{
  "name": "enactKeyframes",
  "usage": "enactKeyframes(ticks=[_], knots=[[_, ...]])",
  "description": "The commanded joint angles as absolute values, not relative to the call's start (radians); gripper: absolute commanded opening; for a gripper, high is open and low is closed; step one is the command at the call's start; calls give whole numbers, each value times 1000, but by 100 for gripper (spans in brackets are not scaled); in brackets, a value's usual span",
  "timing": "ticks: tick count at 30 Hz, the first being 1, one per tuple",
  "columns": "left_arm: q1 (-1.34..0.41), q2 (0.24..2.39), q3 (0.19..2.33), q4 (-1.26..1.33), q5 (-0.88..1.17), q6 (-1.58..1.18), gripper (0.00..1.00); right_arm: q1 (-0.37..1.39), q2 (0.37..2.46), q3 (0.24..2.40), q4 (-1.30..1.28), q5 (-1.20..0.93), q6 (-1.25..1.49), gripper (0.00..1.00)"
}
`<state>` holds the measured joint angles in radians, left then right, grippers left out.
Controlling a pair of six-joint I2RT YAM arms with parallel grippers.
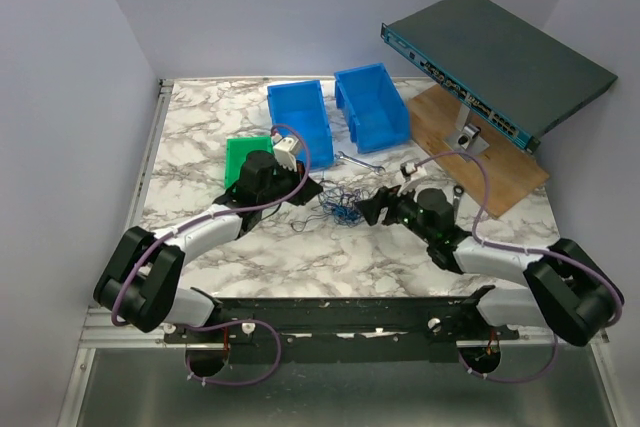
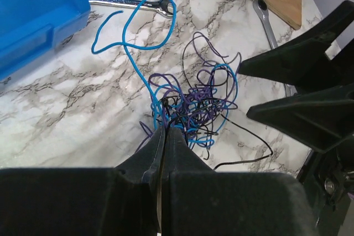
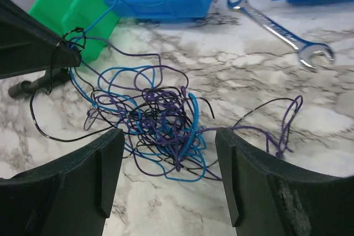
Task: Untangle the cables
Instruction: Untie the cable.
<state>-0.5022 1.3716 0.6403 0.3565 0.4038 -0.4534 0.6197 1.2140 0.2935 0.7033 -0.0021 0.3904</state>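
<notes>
My left pincer [image 2: 166, 132] is pinched tight on strands of the cables [image 2: 202, 103]; my right pincer [image 3: 168, 136] stands wide, its fingers [image 3: 83, 175] either side of them

A white-and-grey marbled table [image 1: 300, 257] lies under everything. Just beyond the left gripper [image 1: 312, 191] stands a blue bin [image 1: 300, 117], and a green bin [image 1: 240, 155] sits beyond and to that gripper's left, touching the blue one. A second blue bin [image 1: 372, 105] stands farther back, beyond the right gripper [image 1: 366, 209]. A silver wrench [image 1: 358, 159] lies flat between the grippers and the bins. Beyond and to the right of the right gripper, a wooden board [image 1: 500, 162] carries a small stand [image 1: 466, 135], with a dark network switch [image 1: 500, 62] tilted above it.
</notes>
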Motion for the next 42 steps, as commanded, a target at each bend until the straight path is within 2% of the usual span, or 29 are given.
enactKeyframes(ticks=[1,3,9,10,13,14,17,21,24,30,34,36,40,42], knots=[[-501,1369,653,346,437,-422,0,619,1347,404,715,-208,354,72],[-500,1369,655,339,433,-420,0,620,1393,437,701,-234,355,68],[-500,1379,659,339,439,-425,0,622,1536,511,645,-258,383,66],[-501,1379,660,337,438,-426,0,623,1554,525,635,-261,385,61],[-500,1377,663,321,411,-425,0,623,1566,535,613,-228,396,29],[-500,1374,666,308,392,-424,0,622,1559,535,598,-191,402,25],[-500,1348,657,271,287,-425,0,622,1513,530,529,52,445,1],[-497,1241,613,177,-51,-455,0,622,1391,481,391,550,605,1],[-489,1160,577,113,-288,-502,0,621,1282,419,323,799,733,1],[-459,1023,492,51,-530,-638,0,620,1019,257,301,1016,898,1],[-451,987,477,35,-564,-664,0,620,932,212,285,1078,931,1],[-451,993,484,14,-587,-678,0,620,917,226,178,1153,1038,1],[-451,1047,569,-191,-743,-813,0,619,917,271,-145,1269,1409,1],[-451,1067,598,-252,-766,-836,0,620,924,280,-149,1255,1398,1]])
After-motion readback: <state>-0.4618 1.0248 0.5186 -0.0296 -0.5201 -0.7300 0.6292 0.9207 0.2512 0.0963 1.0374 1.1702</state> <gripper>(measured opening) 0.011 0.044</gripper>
